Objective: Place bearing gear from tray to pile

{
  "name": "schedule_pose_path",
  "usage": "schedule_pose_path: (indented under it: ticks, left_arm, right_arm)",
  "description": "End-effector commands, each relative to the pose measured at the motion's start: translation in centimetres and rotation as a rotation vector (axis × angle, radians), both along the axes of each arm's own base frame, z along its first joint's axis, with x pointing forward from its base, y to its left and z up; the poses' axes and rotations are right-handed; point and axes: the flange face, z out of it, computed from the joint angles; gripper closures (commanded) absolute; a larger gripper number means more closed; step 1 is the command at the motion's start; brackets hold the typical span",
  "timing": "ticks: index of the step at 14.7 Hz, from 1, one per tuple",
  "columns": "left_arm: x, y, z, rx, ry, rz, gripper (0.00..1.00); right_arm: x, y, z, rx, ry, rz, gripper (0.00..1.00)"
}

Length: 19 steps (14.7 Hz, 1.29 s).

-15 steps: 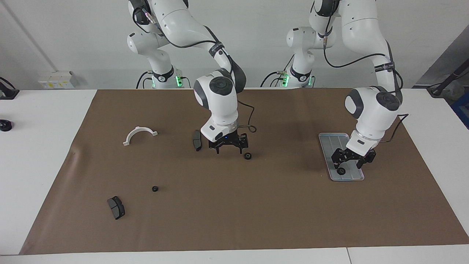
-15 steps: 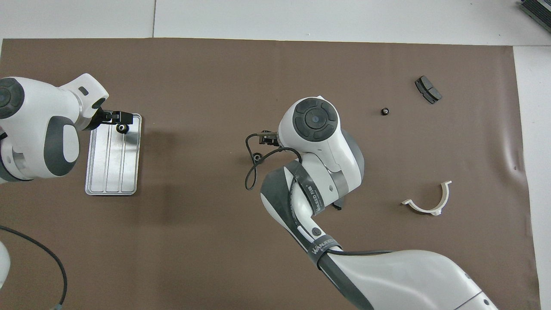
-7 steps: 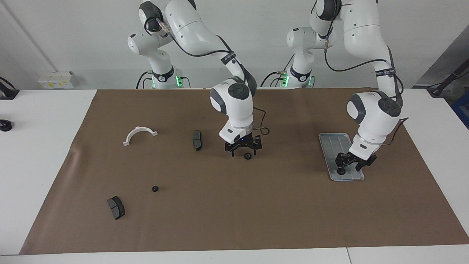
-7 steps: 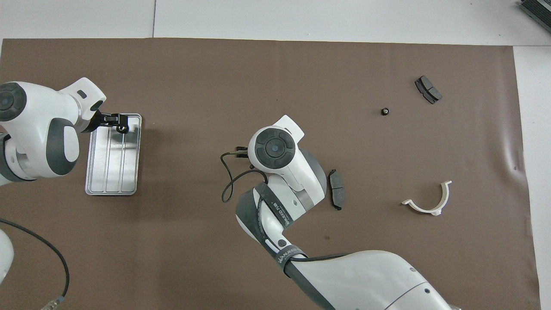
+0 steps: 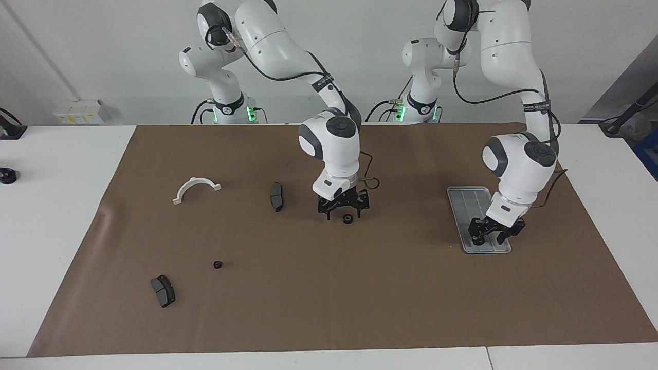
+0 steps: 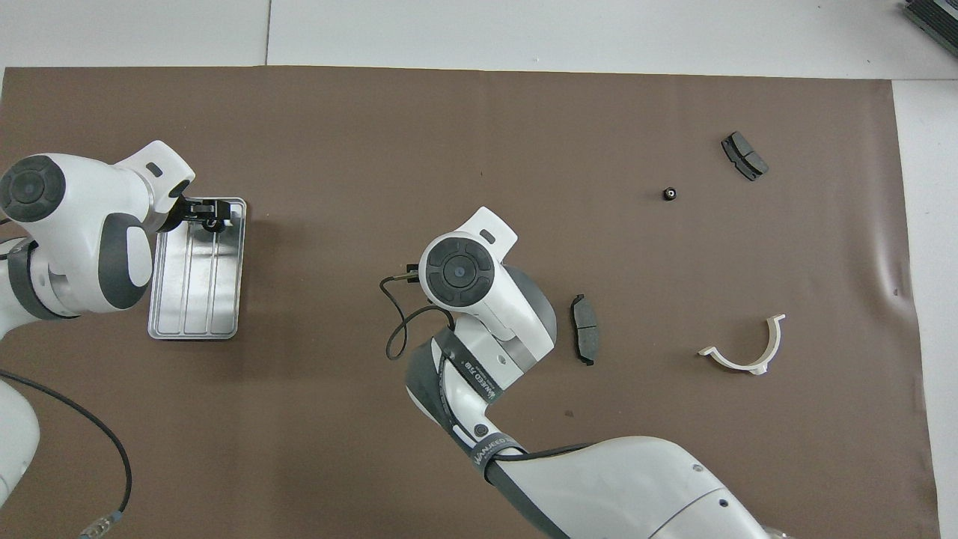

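Black gear not yet gripped, left fingers narrower

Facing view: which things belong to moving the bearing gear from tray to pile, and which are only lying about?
Job: tray, bearing gear in it, left gripper over it; pile: white bracket, brake pads, small gears.
Lying about: black object on the white tabletop, white box at the wall. Right gripper waits over one small gear.
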Motion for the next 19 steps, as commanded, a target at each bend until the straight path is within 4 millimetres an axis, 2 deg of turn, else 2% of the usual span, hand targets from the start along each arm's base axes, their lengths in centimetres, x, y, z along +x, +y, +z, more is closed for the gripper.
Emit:
schedule_pose_path:
  ticks: [1, 3, 5, 6, 8, 9, 10, 12, 14, 16, 17, 18, 19]
  left_arm:
    - [-0.8, -0.2, -0.6, -0.011, -0.005, 0.000, 0.22]
    - [-1.0, -0.2, -0.7, -0.012, 0.012, 0.001, 0.22]
    - [-1.2, -0.5, -0.6, -0.014, 0.035, -0.005, 0.26]
    - [-1.4, -0.5, -0.7, -0.015, 0.055, -0.006, 0.30]
    - [-1.5, -0.5, -0.2, -0.017, 0.066, -0.006, 0.32]
    - [-1.5, -0.5, -0.1, -0.017, 0.064, -0.005, 0.34]
    - [-1.6, -0.5, -0.1, -0.018, 0.072, -0.005, 0.39]
    - [-1.9, -0.5, 0.5, -0.020, 0.093, -0.004, 0.55]
    - [-2.3, -0.5, 1.1, -0.022, 0.116, -0.004, 0.64]
    - [-2.4, -0.5, 1.7, -0.023, 0.118, -0.006, 0.79]
    - [-2.4, -0.4, 2.1, -0.023, 0.113, -0.003, 0.86]
    - [-2.3, -0.4, 2.6, -0.024, 0.104, -0.004, 0.87]
    - [-2.4, -0.4, 2.7, -0.024, 0.102, -0.004, 0.88]
  right_arm:
    - [-0.3, 0.9, -0.8, 0.001, -0.022, 0.006, 0.03]
    - [-0.3, 1.1, -0.8, -0.008, -0.022, 0.013, 0.07]
    - [-0.5, 1.0, -1.0, -0.012, -0.018, 0.014, 0.20]
    - [-0.4, 1.0, -0.9, -0.008, -0.023, 0.013, 0.30]
    - [-0.5, 1.1, -1.0, -0.012, -0.018, 0.012, 0.40]
    - [-0.4, 0.9, -1.0, -0.011, -0.020, 0.010, 0.49]
    - [-0.5, 1.0, -1.0, -0.011, -0.019, 0.011, 0.50]
    - [-0.6, 1.2, -1.1, -0.009, -0.020, 0.010, 0.50]
    - [-0.7, 1.1, -1.3, -0.011, -0.018, 0.011, 0.50]
    - [-0.7, 1.1, -1.3, -0.011, -0.018, 0.013, 0.50]
    - [-0.8, 1.2, -1.2, -0.012, -0.018, 0.015, 0.55]
    - [-0.7, 1.0, -1.2, -0.015, -0.015, 0.015, 0.69]
    - [-0.8, 1.0, -1.3, -0.019, -0.010, 0.015, 0.92]
